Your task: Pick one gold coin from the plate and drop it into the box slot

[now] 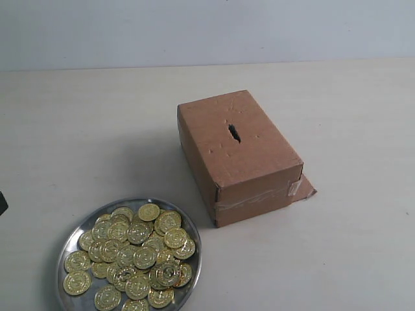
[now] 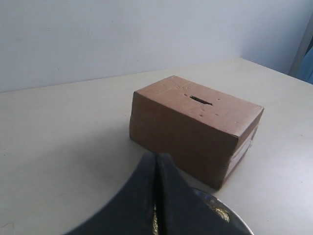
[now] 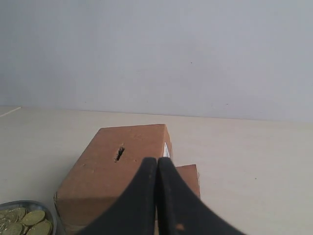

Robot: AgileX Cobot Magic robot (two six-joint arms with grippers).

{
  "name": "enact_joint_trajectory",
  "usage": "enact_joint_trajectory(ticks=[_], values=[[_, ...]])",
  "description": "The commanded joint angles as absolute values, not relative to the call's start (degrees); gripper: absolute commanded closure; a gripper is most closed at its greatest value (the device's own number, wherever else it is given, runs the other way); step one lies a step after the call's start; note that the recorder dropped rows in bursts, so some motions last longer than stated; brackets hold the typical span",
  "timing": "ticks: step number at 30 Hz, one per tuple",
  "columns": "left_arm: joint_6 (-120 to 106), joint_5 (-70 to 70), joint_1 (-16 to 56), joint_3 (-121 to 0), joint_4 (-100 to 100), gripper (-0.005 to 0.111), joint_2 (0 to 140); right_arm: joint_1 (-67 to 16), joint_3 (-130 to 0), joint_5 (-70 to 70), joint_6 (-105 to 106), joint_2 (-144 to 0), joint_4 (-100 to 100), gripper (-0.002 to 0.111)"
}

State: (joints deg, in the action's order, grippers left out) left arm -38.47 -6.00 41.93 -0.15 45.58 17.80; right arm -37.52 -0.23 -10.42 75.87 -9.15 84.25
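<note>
The left jaws are pressed together with nothing between them, their dark tips meeting in a thin seam. From that wrist view a sliver of the plate (image 2: 234, 221) and two gold glints show just under them, so this arm hangs close above the coins (image 1: 133, 256). The right jaws are likewise pressed together and empty, poised higher and looking nearly level towards the box (image 1: 259, 155). Outward from there, the plate sits on the pale bench (image 1: 84, 129) near its front edge, heaped with overlapping coins. The box lies just beside it without touching, its slot (image 1: 234, 133) facing up in the middle of the top face. Clear tape (image 1: 253, 201) bands the near end and a loose flap (image 1: 305, 188) juts out at the base. The coins look thin, stiff and light, with a glossy finish that is probably slippery on polished metal, so a flat-lying one may skate away rather than lift. The likeliest candidate is the coin at the far rim of the heap (image 1: 148, 212), which lies on top with little crowding it. I would spread the jaws, pinch it across its two faces and leave one edge free. It should go into the slit edge-first, since the ragged cardboard lips could catch it.
</note>
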Motion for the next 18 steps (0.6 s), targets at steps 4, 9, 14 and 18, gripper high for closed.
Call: enact_joint_trajectory(ticks=[4, 9, 14, 18], values=[[-38.76, -5.71, 41.81, 0.00, 45.22, 0.107, 17.40, -37.36, 0.00, -10.04, 76.38, -8.84, 84.32, 0.108], [-38.76, -5.71, 41.81, 0.00, 45.22, 0.107, 17.40, -37.36, 0.00, -10.04, 76.38, -8.84, 84.32, 0.108], [-38.76, -5.71, 41.81, 0.00, 45.22, 0.107, 17.40, -27.34, 0.00, -8.25, 76.47, -4.93, 83.90, 0.108], [-38.76, -5.71, 41.81, 0.00, 45.22, 0.107, 17.40, -13.95, 0.00, 3.15, 80.88, -0.09, 82.37, 0.108]])
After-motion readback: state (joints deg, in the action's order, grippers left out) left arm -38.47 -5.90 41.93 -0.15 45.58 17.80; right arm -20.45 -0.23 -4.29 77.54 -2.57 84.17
